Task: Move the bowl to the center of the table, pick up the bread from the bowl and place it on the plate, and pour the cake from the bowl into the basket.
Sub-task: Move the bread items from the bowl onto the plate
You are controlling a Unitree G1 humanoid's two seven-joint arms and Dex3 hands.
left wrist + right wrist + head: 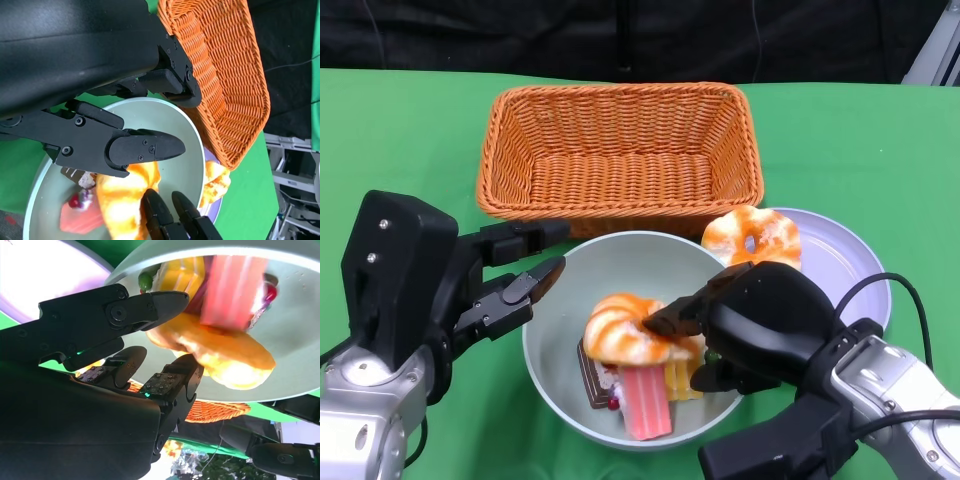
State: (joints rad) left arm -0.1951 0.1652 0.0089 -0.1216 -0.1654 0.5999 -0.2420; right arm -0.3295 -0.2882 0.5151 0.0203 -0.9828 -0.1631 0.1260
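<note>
The pale green bowl (pixel 620 265) stands mid-table in front of the basket (pixel 620 150). It holds an orange-striped bread (pixel 620 328) lying on top of cake pieces: a pink slice (pixel 645 400), a chocolate slice (pixel 592 378) and a yellow piece (pixel 682 380). My right hand (pixel 760 320) reaches in from the right and has its thumb and lower fingers open around this bread. A second bread (pixel 752 236) lies on the lilac plate (pixel 840 265) to the right. My left hand (pixel 470 280) hovers at the bowl's left rim with its fingers apart, holding nothing.
The wicker basket (pixel 230 75) is empty and nearly touches the bowl's far rim. The plate's left edge sits close to the bowl. Green cloth covers the table, with bare space at the far left and far right.
</note>
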